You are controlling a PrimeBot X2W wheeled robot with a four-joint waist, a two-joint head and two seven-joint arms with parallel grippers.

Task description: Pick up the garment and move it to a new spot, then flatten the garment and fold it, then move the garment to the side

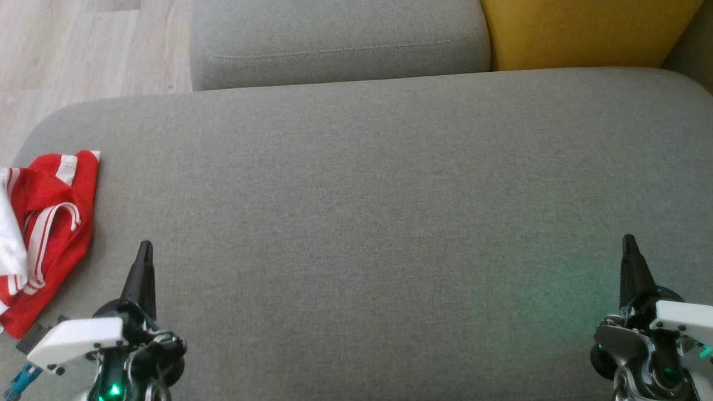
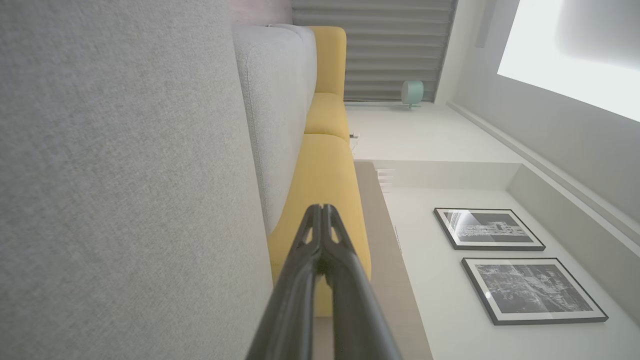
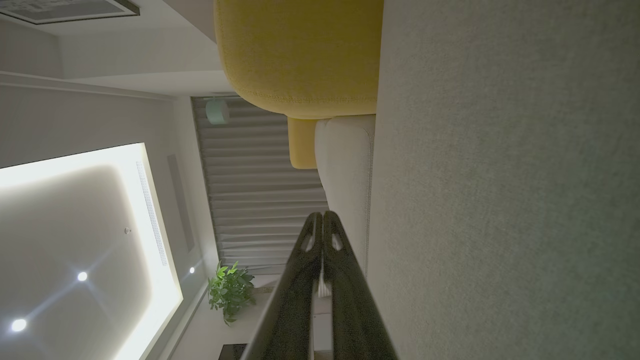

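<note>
The garment (image 1: 47, 234) is red with white stripes and lies crumpled at the far left edge of the grey sofa seat (image 1: 362, 211) in the head view, partly cut off by the frame. My left gripper (image 1: 145, 246) stands shut and empty just right of it, fingers pointing up the view. Over at the lower right, my right gripper (image 1: 629, 240) is shut too and holds nothing. In the left wrist view the left gripper (image 2: 320, 207) has its fingers pressed together, and in the right wrist view the right gripper (image 3: 322, 215) is likewise closed.
A grey back cushion (image 1: 340, 42) and a yellow cushion (image 1: 585, 30) lie beyond the seat. Wooden floor (image 1: 83, 50) shows at the upper left. Framed pictures (image 2: 500, 260) hang on the wall, and a potted plant (image 3: 230, 290) stands by the curtain.
</note>
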